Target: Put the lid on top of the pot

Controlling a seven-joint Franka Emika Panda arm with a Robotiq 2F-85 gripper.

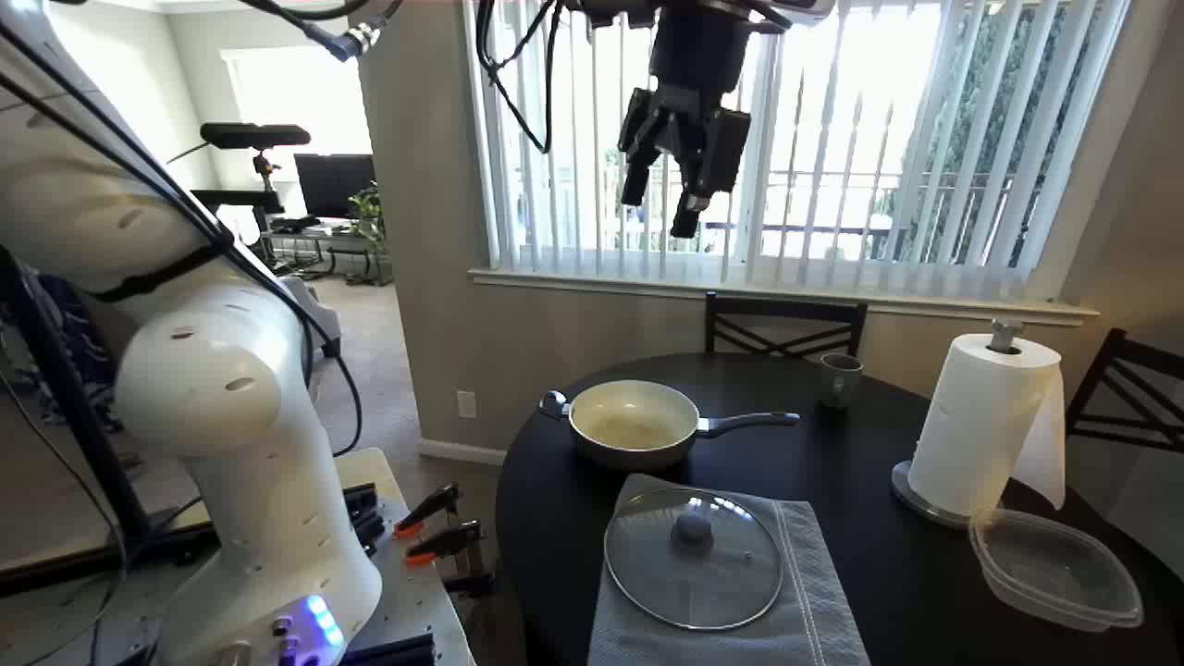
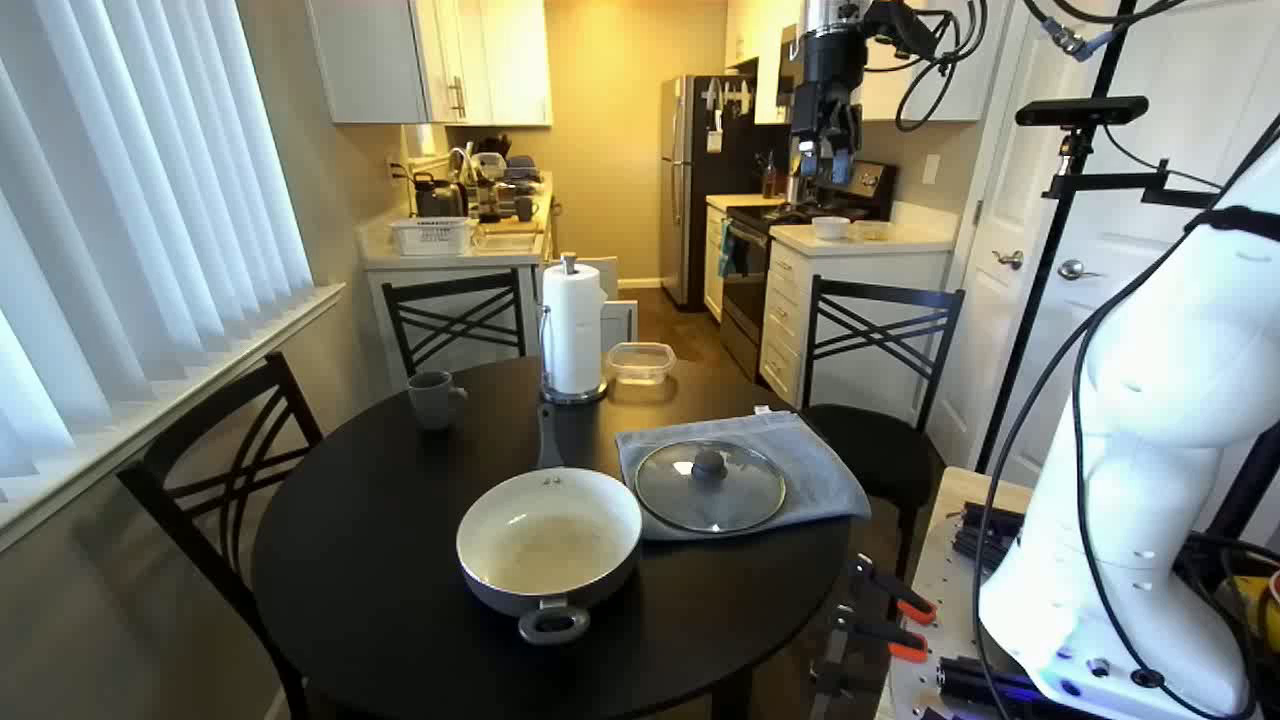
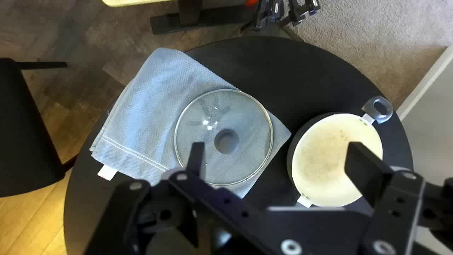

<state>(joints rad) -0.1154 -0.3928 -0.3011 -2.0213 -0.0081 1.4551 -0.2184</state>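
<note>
The dark tabletop (image 1: 860, 462) carries a towel (image 3: 152, 117) and, just beside it, the pot (image 2: 550, 540), standing upright. On the towel lies the lid (image 1: 694, 569), right way up. The claw (image 1: 659, 205) hangs above, its fingers (image 3: 365, 171) wide apart.

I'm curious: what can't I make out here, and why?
Wrist view: most of the long handle of the pot, behind the gripper.
Both exterior views: upper stretch of the arm, cut off by picture edges.
Both exterior views: the inside bottom of the mug, behind its wall.
</note>
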